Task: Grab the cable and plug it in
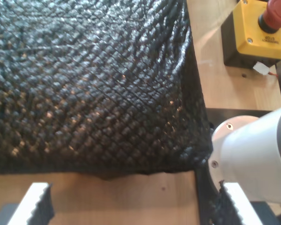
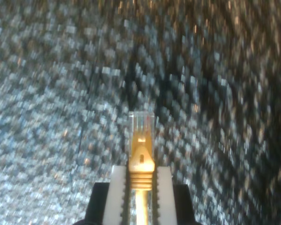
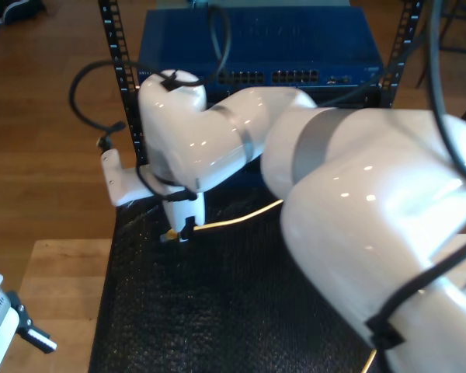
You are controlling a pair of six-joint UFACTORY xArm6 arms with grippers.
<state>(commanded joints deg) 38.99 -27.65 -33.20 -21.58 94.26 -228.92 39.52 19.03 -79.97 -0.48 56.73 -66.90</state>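
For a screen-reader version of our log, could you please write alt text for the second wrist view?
My second pincer is shut on the yellow cable just behind its plug, whose clear tip points away from the camera. Behind it lies a blurred black textured mat.

Black mat [image 2: 61,93] blurred; cable [image 3: 241,216] partly hidden behind arm [image 3: 357,202].

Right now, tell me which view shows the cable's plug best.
The second wrist view: the plug sticks out clear and close from my second gripper. The exterior view shows the yellow cable trailing, the plug tiny under the arm. The first wrist view looks at black mat.
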